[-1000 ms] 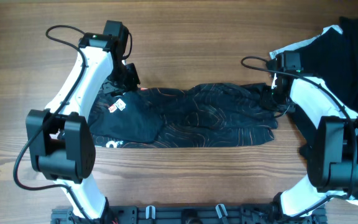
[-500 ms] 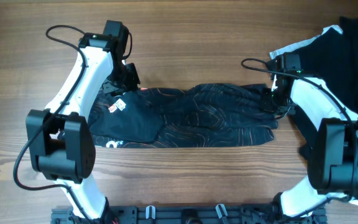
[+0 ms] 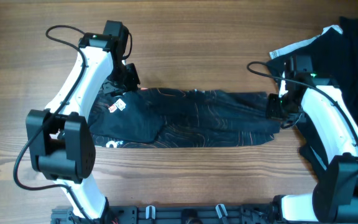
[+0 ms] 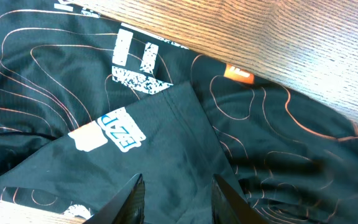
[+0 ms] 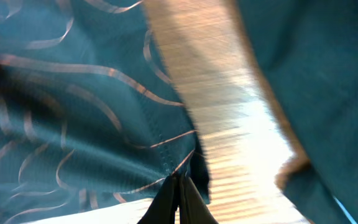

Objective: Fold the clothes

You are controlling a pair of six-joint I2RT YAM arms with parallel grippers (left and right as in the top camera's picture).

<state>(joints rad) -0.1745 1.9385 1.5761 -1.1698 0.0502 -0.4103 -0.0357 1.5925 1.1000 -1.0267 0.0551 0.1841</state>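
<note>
The clothes [image 3: 197, 118], a black jersey with thin orange-red lines, lie in a long band across the middle of the table. My left gripper [image 3: 129, 78] sits over the jersey's top-left edge. In the left wrist view its fingers stand apart [image 4: 178, 180] above flat cloth [image 4: 166, 124], near a white chest logo [image 4: 120, 130]. My right gripper [image 3: 277, 106] is at the jersey's right end. In the right wrist view its fingers are pressed together [image 5: 179, 179] on the hem of the cloth [image 5: 73, 93], which is pulled taut.
A pile of other dark garments [image 3: 353, 56] with a white edge lies at the far right, close behind the right arm; it shows as dark cloth [image 5: 316, 74] in the right wrist view. Bare wooden table [image 3: 216, 37] lies beyond the jersey. A black rail [image 3: 185, 214] runs along the front edge.
The right gripper closed on the hem and moved up and toward the front, drawing the bunched right end of the jersey out flatter and longer. The left arm stayed where it was.
</note>
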